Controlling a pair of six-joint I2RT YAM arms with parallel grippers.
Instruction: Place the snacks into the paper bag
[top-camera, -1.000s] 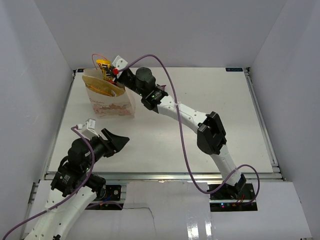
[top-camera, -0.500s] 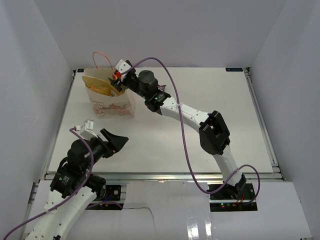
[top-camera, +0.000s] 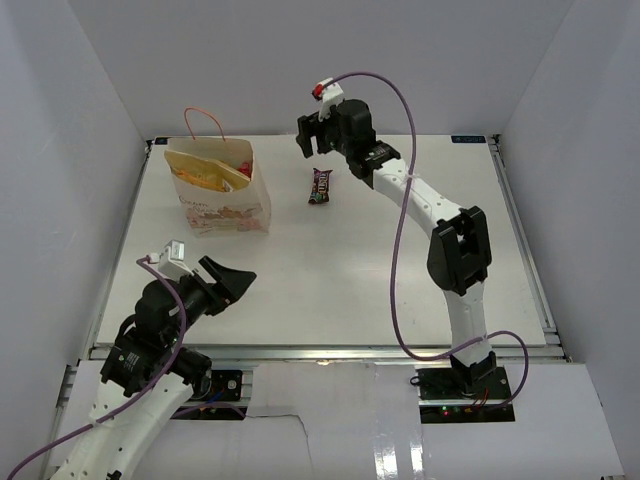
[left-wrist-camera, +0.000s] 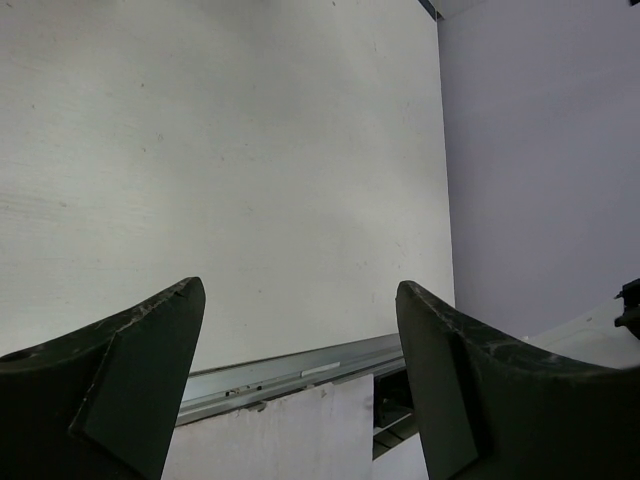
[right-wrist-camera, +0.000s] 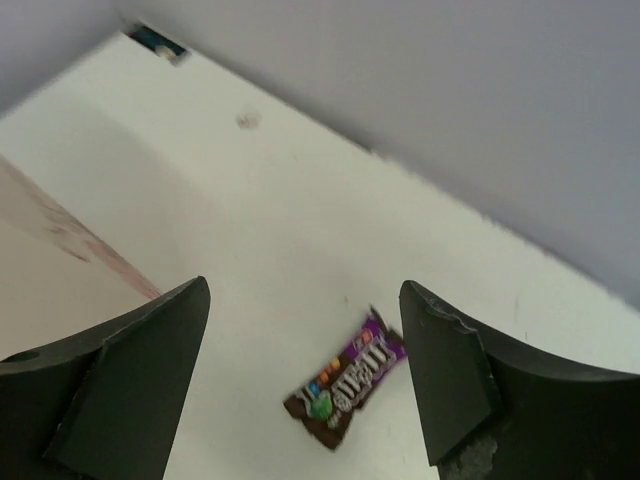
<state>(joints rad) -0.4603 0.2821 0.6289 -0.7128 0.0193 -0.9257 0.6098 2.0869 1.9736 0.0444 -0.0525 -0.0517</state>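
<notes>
- The paper bag (top-camera: 222, 200) stands upright near the far left corner of the table (top-camera: 400, 270), mouth open, with one thin pink cord handle (top-camera: 198, 118) looping up above it.
- A golden-yellow chip bag (top-camera: 203, 177) shows inside the mouth of the paper bag. What else lies in there I cannot tell.
- A dark purple M&M's packet (top-camera: 320, 186) lies flat on the table to the right of the paper bag, apart from it and nearer the far edge than the near one.
- The right gripper (top-camera: 312, 142) hangs in the air over the far edge, above and just beyond the M&M's packet. Its jaws are spread wide with nothing between them, and its wrist camera looks down on the packet through the gap.
- The left gripper (top-camera: 240, 288) is raised near the near left corner, well apart from both the paper bag and the packet. Its jaws are also spread and hold nothing, and its wrist view shows bare table and the metal rail (left-wrist-camera: 300, 368) along the near edge.
</notes>
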